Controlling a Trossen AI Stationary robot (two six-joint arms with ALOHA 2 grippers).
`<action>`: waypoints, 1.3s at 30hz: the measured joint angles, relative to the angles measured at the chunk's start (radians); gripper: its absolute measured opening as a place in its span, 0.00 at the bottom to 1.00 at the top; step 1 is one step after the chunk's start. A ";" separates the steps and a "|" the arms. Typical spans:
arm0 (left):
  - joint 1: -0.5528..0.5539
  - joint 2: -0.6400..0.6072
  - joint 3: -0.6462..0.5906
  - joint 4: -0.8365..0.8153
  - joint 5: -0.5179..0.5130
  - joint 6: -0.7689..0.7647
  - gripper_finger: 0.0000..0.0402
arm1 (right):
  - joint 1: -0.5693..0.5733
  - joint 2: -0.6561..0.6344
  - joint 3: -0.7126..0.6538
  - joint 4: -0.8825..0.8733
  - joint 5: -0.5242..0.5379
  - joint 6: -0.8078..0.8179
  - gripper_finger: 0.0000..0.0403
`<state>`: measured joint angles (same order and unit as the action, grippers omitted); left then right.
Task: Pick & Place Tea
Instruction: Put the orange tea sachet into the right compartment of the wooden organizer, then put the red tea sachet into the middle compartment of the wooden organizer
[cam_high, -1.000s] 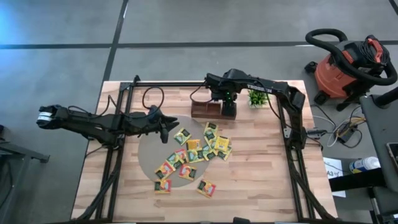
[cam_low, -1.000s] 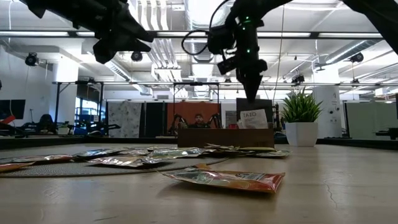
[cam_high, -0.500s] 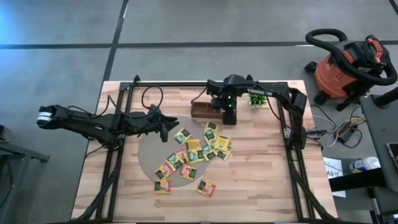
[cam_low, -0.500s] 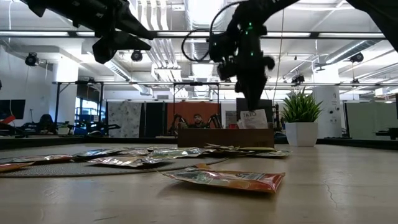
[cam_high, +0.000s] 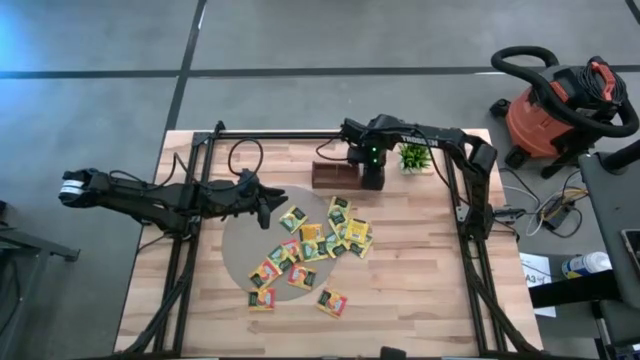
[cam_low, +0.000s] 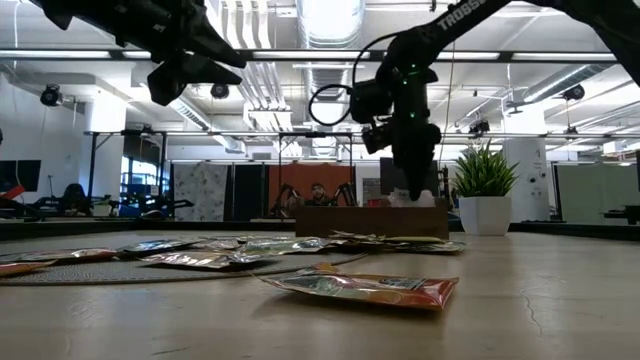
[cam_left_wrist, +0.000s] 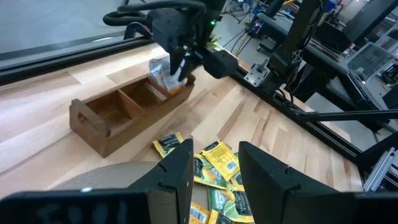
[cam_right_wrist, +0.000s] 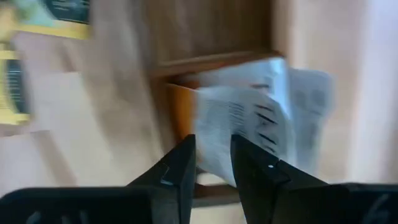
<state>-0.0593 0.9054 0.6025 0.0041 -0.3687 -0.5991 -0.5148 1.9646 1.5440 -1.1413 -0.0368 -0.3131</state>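
Placing tea | right pincer (cam_high: 372, 180) over wooden tray (cam_left_wrist: 124, 115) end compartment by potted plant (cam_high: 414, 157), fingers narrowly apart, white-blue sachets (cam_left_wrist: 163, 68) standing inside | lift straight up, don't snag them | left pincer (cam_high: 268, 205) apart, above sachet pile (cam_high: 312, 245) on tabletop (cam_high: 420, 290)

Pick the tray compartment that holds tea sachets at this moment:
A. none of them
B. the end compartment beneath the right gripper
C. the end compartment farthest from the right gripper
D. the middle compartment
B: in the left wrist view, pale sachets stand in the wooden tray's end compartment under the right gripper; the other two compartments show bare wood.
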 joint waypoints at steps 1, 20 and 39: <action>0.000 0.000 0.000 0.000 0.000 0.003 0.30 | 0.001 0.000 0.000 0.001 -0.025 0.001 0.23; 0.021 -0.014 0.082 0.003 0.000 0.086 0.30 | 0.176 -0.246 0.072 0.008 -0.122 0.252 0.22; -0.056 -0.017 0.097 -0.380 0.065 -0.160 0.30 | 0.483 -0.118 0.042 0.030 -0.121 0.529 0.24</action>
<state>-0.1156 0.8886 0.6998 -0.3763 -0.3034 -0.7589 -0.0314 1.8467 1.5856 -1.1115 -0.1574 0.2163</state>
